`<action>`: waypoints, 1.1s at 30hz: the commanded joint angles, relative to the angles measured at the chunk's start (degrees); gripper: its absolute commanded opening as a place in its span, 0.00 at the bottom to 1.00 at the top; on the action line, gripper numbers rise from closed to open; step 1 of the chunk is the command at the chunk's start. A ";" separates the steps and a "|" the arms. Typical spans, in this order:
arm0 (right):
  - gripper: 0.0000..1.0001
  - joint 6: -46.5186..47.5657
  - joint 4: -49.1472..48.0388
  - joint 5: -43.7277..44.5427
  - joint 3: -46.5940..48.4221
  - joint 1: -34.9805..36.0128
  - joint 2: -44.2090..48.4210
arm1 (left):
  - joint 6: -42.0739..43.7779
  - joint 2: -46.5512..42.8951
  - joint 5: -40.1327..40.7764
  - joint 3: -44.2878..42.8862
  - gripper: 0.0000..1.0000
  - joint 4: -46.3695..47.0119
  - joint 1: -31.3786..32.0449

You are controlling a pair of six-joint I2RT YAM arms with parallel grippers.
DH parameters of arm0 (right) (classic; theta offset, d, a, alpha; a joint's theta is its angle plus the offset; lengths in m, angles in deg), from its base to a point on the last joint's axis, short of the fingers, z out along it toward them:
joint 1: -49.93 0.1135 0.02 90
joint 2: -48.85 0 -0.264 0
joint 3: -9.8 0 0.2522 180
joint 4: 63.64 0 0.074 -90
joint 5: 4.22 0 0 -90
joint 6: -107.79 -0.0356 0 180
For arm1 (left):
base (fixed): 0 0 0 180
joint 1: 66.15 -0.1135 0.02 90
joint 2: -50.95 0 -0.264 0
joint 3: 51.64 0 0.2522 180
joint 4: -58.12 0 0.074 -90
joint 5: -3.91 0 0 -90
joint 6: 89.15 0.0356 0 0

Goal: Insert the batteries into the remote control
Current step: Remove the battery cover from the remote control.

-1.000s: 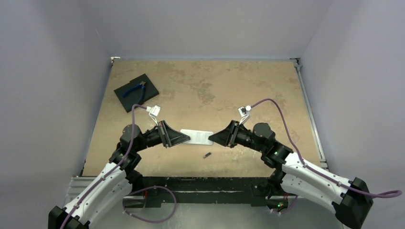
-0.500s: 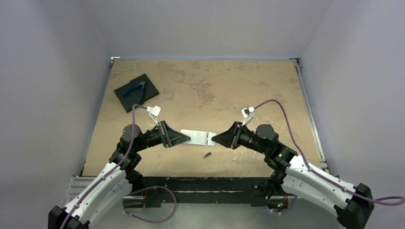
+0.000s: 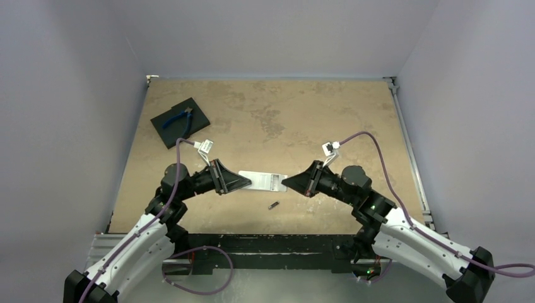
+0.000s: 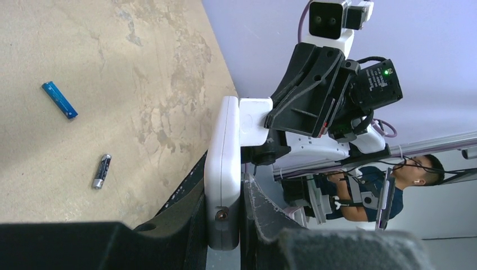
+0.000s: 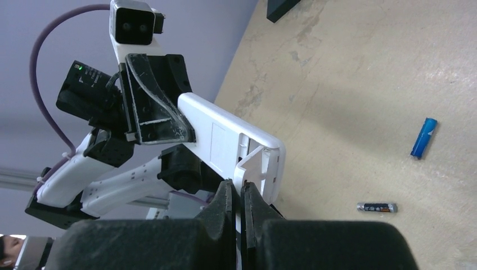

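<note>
Remote control sits at the centre of the top view, held off the bench between your two arms, with its plain white back showing.

Around it, a black pad lies in the upper left of the top view with blue-handled pliers resting on it, well apart from both arms. The dark battery lies on the bench just below the remote control in that frame, apart from it and from both grippers.

Your left gripper is clamped on the left end of the remote control. The left wrist view shows the handset edge-on, squeezed between the two fingers.

Your right gripper meets the opposite end, its fingers pressed together. In the right wrist view a thin white edge of the battery cover runs between the fingertips, and the cover stands lifted off the back of the handset.

The blue battery shows only in the wrist views. It lies on the bench at the upper left of the left wrist frame, near the dark battery but not touching it. You cannot pick it out in the top view. The lifted cover is also plain only from the wrists; from above it blurs into the white body.
</note>
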 commanded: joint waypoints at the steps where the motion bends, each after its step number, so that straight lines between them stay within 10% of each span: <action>1: 0.00 1.87 1.74 1.77 2.85 -0.20 1.48 | 2.24 -0.37 1.18 -2.24 0.00 -0.59 -0.39; 33: 0.00 21.77 11.96 -0.86 19.27 -8.85 -15.28 | 14.79 -0.98 10.60 -10.55 0.00 -25.38 -0.39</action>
